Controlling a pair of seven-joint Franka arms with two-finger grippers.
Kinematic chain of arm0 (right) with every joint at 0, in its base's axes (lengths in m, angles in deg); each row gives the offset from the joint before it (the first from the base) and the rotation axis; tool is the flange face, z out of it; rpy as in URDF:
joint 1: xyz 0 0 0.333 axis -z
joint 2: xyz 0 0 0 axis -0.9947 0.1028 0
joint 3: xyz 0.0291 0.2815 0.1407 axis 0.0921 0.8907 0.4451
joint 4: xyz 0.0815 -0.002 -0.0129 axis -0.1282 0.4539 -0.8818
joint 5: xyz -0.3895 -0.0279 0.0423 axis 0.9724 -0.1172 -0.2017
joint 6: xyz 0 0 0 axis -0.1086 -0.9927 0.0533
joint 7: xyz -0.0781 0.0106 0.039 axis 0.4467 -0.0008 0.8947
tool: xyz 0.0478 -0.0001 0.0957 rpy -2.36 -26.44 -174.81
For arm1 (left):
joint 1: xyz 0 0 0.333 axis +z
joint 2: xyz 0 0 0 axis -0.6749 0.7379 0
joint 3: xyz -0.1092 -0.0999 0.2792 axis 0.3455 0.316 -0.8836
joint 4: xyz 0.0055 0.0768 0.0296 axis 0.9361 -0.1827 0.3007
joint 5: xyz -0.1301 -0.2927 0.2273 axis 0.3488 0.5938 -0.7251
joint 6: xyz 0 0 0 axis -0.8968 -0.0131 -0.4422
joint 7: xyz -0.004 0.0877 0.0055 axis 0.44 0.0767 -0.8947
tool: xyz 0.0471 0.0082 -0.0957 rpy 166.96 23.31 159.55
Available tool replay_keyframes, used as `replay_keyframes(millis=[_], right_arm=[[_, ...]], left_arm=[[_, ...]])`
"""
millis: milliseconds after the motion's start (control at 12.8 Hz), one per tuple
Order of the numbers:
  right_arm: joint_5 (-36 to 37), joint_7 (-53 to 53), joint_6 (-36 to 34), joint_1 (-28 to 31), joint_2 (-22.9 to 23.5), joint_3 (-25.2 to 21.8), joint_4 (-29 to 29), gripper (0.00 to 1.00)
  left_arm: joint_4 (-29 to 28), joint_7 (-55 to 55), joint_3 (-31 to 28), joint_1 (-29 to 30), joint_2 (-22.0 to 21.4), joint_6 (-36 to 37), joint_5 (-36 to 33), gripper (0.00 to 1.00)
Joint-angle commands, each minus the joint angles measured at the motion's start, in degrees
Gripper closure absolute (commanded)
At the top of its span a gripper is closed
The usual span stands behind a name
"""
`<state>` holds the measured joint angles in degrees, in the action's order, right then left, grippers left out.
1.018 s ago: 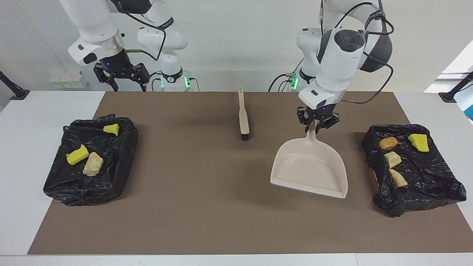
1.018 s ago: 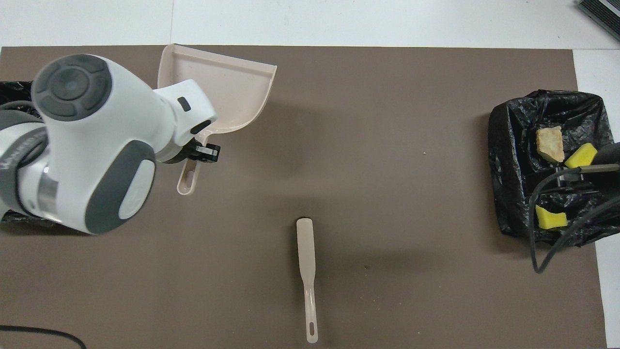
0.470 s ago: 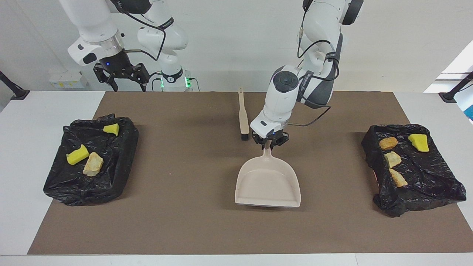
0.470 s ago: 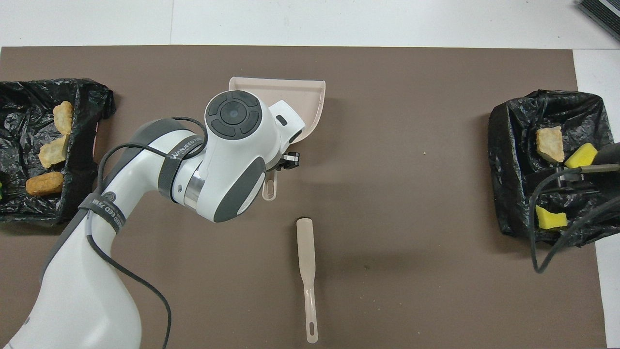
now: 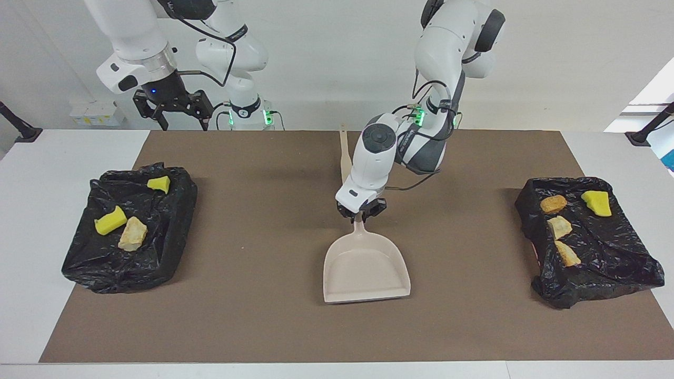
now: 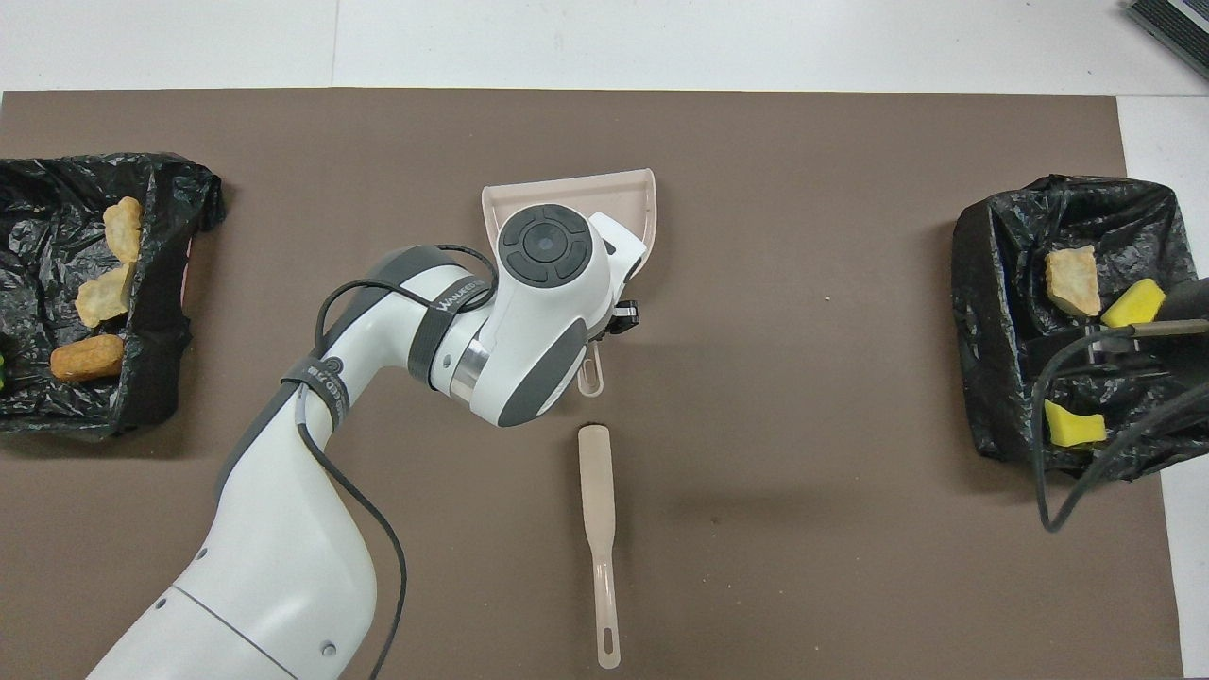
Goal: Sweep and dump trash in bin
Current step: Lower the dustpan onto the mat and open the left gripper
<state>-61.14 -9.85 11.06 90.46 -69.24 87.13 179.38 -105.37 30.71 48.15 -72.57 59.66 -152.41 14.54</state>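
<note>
Trash: seven pieces, three in the black-lined bin (image 5: 129,226) at the right arm's end, four in the second black-lined bin (image 5: 590,239) at the left arm's end. Left end effector (image 5: 361,209) clamped on one beige dustpan (image 5: 366,268) mid-counter; right end effector (image 5: 174,108) apart, waiting. One brush (image 6: 597,501). Brown mat (image 5: 263,316), white counter (image 5: 31,210).

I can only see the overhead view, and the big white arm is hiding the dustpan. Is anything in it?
Observer: No. In the facing view the dustpan is empty.
Operator: Is the arm really holding it?
Observer: Yes. The left gripper is shut on the dustpan's handle.
Operator: Where's the other hand? I only see cables.
Observer: The right gripper waits open, raised near its own base at the robots' end of the table.
</note>
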Motion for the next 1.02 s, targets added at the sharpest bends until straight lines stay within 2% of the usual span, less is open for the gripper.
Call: replay_keyframes(millis=[0,78,235,313,392,548,783,940], right_arm=[[-1.26,0.71,-0.12,0.67,-1.10,0.04,1.11,0.00],[-1.26,0.71,-0.12,0.67,-1.10,0.04,1.11,0.00],[-1.26,0.71,-0.12,0.67,-1.10,-0.05,1.11,0.00],[-1.26,0.71,-0.12,0.67,-1.10,-0.05,1.11,0.00],[-1.26,0.71,-0.12,0.67,-1.10,-0.05,1.11,0.00],[-1.26,0.63,-0.12,0.67,-1.10,-0.05,1.11,0.00],[-1.26,0.71,-0.12,0.67,-1.10,-0.05,1.11,0.00],[-1.26,0.71,-0.12,0.67,-1.10,-0.05,1.11,0.00]], left_arm=[[2.33,-0.05,-0.99,-0.47,1.04,-0.21,1.98,0.90],[2.33,1.34,-0.99,-0.46,0.96,0.14,1.72,0.83],[2.33,2.94,-0.99,-0.55,0.61,1.02,1.28,0.34],[2.15,3.55,-1.08,-0.64,0.08,1.11,1.19,0.16],[1.89,4.86,-1.08,-0.55,-1.23,1.46,0.75,0.13],[1.19,9.94,-1.34,0.06,-5.44,5.30,-1.35,0.00],[-1.62,20.22,-1.78,1.90,-12.03,11.73,-8.55,0.00],[-4.69,26.64,-1.78,6.54,-19.22,14.28,-8.66,0.00]])
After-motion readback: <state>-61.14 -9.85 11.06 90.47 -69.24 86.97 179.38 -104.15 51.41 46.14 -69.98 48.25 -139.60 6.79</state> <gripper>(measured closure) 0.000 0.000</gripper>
